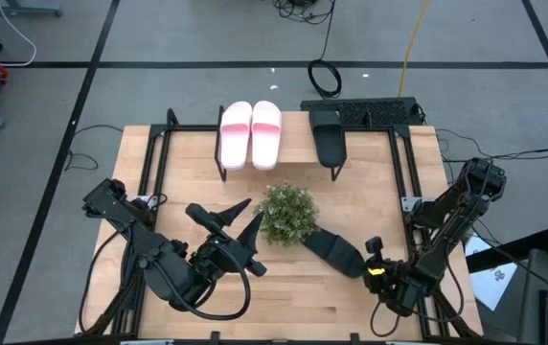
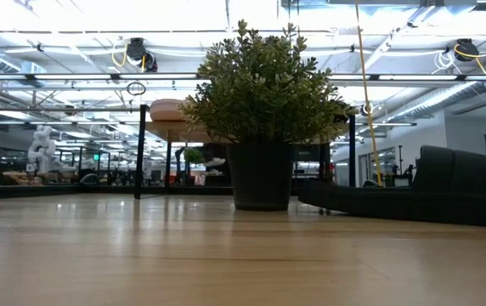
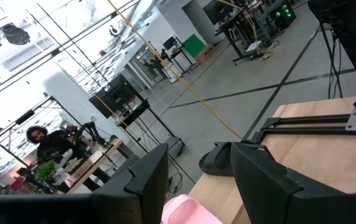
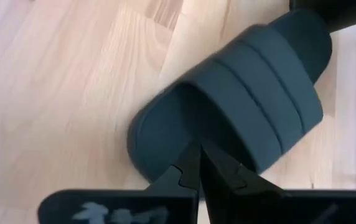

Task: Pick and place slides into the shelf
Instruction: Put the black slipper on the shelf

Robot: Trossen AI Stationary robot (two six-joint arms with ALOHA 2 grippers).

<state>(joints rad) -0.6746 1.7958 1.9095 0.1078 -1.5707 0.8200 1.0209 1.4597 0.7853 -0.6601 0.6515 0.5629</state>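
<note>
Three of the four slides already sat on the shelf (image 1: 298, 165) along the tabletop's (image 1: 159, 163) far edge: the pale pink pair (image 1: 251, 134) side by side toward its left end and one black slide (image 1: 329, 139) toward its right end. The last black slide (image 1: 336, 253) lay flat on the tabletop a little right of the middle, just beside the potted plant (image 1: 286, 213) at the centre. The right gripper (image 1: 374, 248) hovered at that slide's near end, and in the right wrist view its jaws were pressed together, their tips over the slide's sole close to the strap, not pinching anything. The left gripper (image 1: 238, 218) waited over the left front part of the tabletop with its jaws part open. The step in hand looked like the pick of the fourth slide. The next move would call for spreading the right jaws, closing them on the strap or sole edge, then carrying the slide clear of the plant to the shelf's remaining free space.
</note>
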